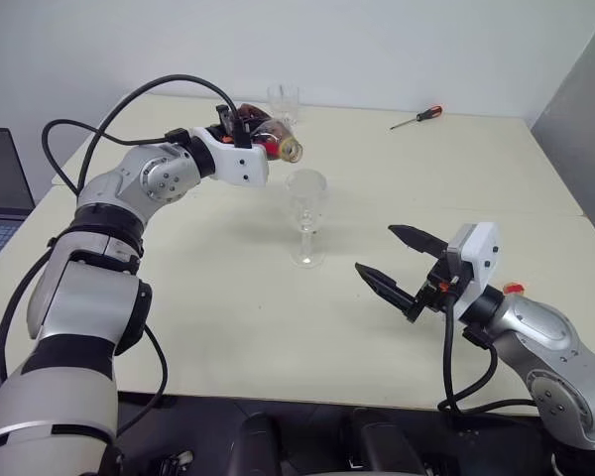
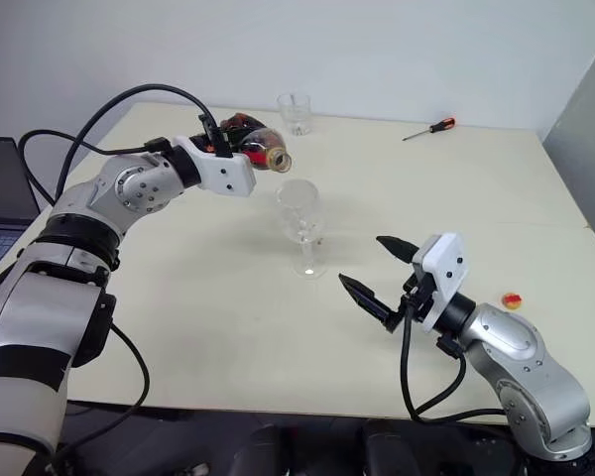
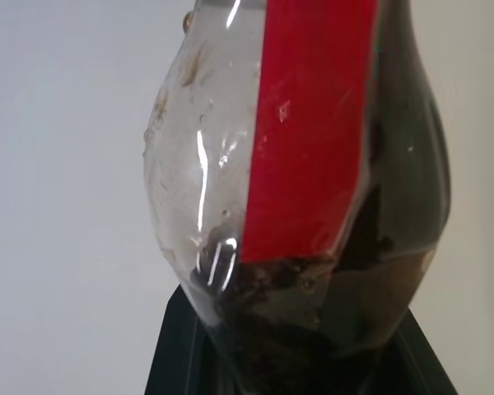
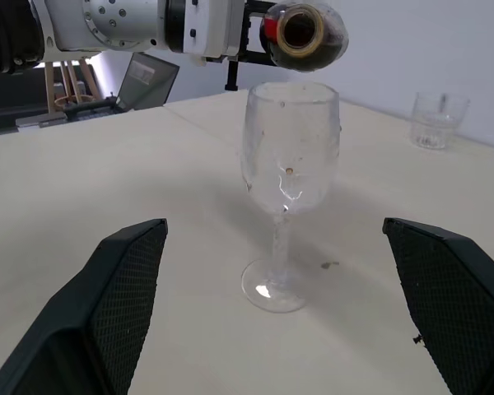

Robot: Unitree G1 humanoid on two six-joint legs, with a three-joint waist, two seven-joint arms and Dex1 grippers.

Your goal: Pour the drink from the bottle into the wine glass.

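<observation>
A: You had the left gripper [image 1: 250, 139] clamped on the bottle [image 1: 274, 140], tipped nearly level, mouth just above and behind the wine glass [image 1: 305, 213] rim. Cap was off.

B: Pour step, then, but no stream; the drink [image 3: 329, 304] sat low in the bottle's belly and the glass looked empty.

A: Right gripper [image 1: 389, 260] hung spread wide, near the glass, not touching.

B: Next, I'd say you needed more roll on that wrist, w/ the mouth brought over the bowl. Risk: spilling onto the table [image 1: 208, 297].
</observation>
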